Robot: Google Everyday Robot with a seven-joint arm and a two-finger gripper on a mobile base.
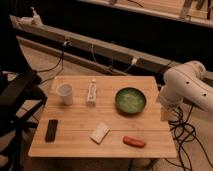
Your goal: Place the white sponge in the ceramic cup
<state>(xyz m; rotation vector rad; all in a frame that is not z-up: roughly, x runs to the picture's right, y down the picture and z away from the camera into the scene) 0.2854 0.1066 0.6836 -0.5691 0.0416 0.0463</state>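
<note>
The white sponge (99, 133) lies flat on the wooden table (75, 145), near the front edge at the middle. The ceramic cup (65, 93) stands upright at the back left of the table. The white robot arm (187, 85) comes in from the right. My gripper (165, 114) hangs by the table's right edge, just right of the green bowl (130, 100). It is far from the sponge and the cup and holds nothing that I can see.
A white tube (91, 92) stands between the cup and the bowl. A black phone (51, 130) lies at the front left. A red-orange oblong object (134, 142) lies right of the sponge. A black chair (17, 95) stands left of the table, and cables (186, 131) lie on the floor at the right.
</note>
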